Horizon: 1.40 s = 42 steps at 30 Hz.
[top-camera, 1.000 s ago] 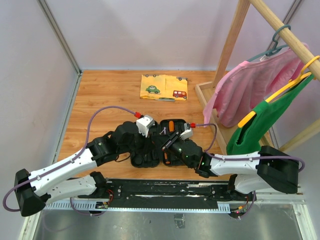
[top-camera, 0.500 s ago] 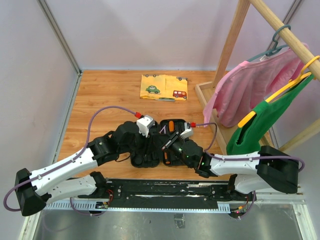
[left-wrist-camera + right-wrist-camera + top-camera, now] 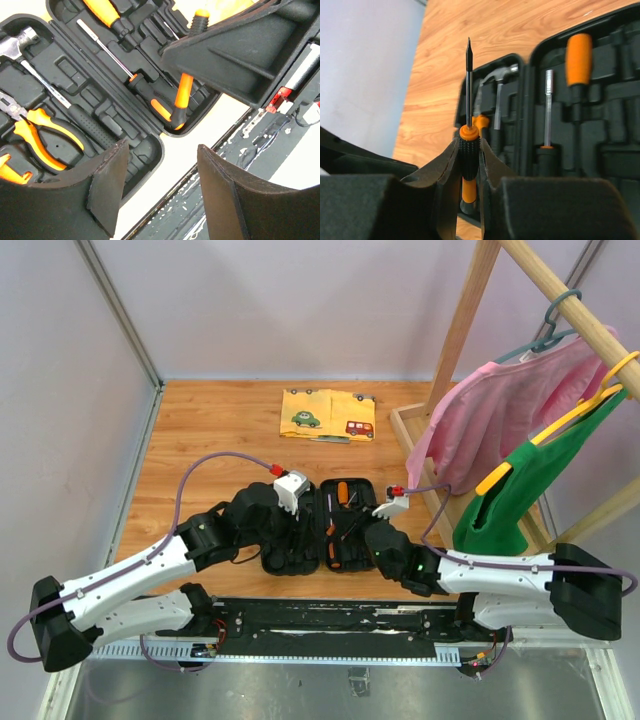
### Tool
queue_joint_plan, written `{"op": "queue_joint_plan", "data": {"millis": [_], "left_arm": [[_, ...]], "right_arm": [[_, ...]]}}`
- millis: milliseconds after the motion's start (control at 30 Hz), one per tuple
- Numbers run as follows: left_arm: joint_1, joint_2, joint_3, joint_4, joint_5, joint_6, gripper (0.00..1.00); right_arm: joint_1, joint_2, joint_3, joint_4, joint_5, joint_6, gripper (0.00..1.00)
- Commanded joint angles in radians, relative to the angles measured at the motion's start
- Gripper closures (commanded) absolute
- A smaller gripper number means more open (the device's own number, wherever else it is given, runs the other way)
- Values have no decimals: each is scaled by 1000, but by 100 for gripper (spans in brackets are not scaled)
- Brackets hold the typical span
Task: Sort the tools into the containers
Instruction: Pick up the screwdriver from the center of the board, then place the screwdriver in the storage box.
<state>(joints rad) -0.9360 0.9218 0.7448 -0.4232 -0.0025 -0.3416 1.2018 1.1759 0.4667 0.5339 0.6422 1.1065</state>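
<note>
Top external view: we see a bench (image 3: 200,430) of warm, grained wood. It is shut in by smooth pale lilac walls (image 3: 300,300) and a grey metal frame post (image 3: 121,310). Toward the far edge lies a folded yellow cloth (image 3: 327,415) printed with a green car and a red one. On the right stands a wooden clothes rack (image 3: 462,330) carrying a pink garment (image 3: 500,410) and a green garment (image 3: 530,480) on hangers. At the middle of the near side the black tool case (image 3: 290,558) lies open and flat. The left arm (image 3: 130,585) and right arm (image 3: 500,570), white shells with black joints, meet over it.

Left wrist view: the left tool (image 3: 160,165) stands wide, with nothing between its matte black fingers, above a rounded corner of the case. In the moulded slots we make out several tools, among them:
- a steel claw hammer (image 3: 30,55) with a ribbed black grip
- orange-handled pliers (image 3: 45,135)
- a black-and-orange screwdriver (image 3: 152,97)

Right wrist view: the right tool (image 3: 469,165) is clamped on a thin screwdriver (image 3: 468,100). It has a ribbed black grip and an orange collar, and its slender dark shaft points straight up. Behind it, softly blurred, the open case shows the hammer and an orange-handled screwdriver (image 3: 579,60) lying in their slots.
</note>
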Motion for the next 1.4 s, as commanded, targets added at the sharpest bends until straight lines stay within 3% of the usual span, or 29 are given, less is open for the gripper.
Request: {"op": "queue_joint_plan", "data": {"millis": [0,267,500,767,1367], "left_arm": [[8,16,18,10,6,5,38],[8,26,23,1,-17,2,37],[10,18,28,-9,-58,-5,37],[21,-46,31,-32,-204,-38,35],[43,-53,30,-32,-200,-36,33]], "right_arm": [[12,-64,2,-219,124,-137,100],[-4,-158,33,-524,133,-305,99],[-86,-164,102,-733,-65,-382,97],[-166,-86,128,-704,-255,-426,95],[-212,84,223,-732,-340,-400,93]]}}
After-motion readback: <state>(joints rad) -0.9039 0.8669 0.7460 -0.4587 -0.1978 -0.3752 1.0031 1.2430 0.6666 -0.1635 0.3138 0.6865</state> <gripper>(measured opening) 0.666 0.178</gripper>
